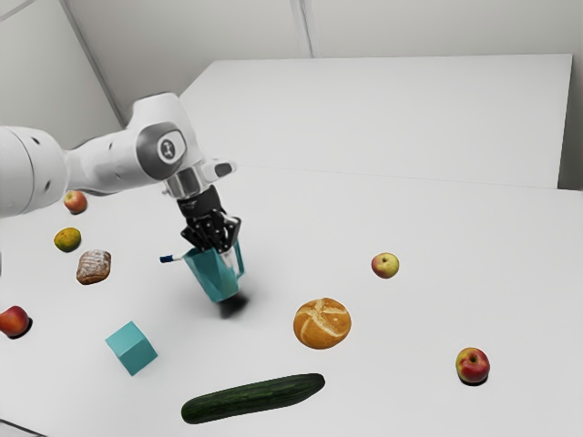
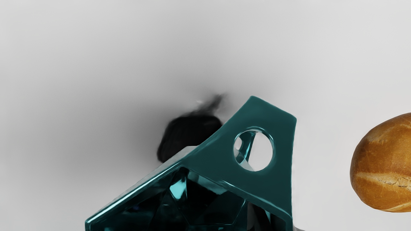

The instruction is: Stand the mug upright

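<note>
Mug (image 1: 210, 276), glossy teal and faceted, tilts mouth-up, the end effector (image 1: 221, 244) clamped on its wall.

gripper (image 1: 221, 246) at tilted mug (image 1: 213, 276) | 1 teal cube (image 1: 132, 349) | 1 cucumber (image 1: 253, 398) | 1 roll (image 1: 322, 323)

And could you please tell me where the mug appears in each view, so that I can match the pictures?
Exterior view: the mug is tilted, directly under the gripper, toward the exterior view's left from the bread roll.
Wrist view: the mug is close to the camera, its part with the round hole on the side toward the roll.
Shared landmark: the bread roll.
</note>
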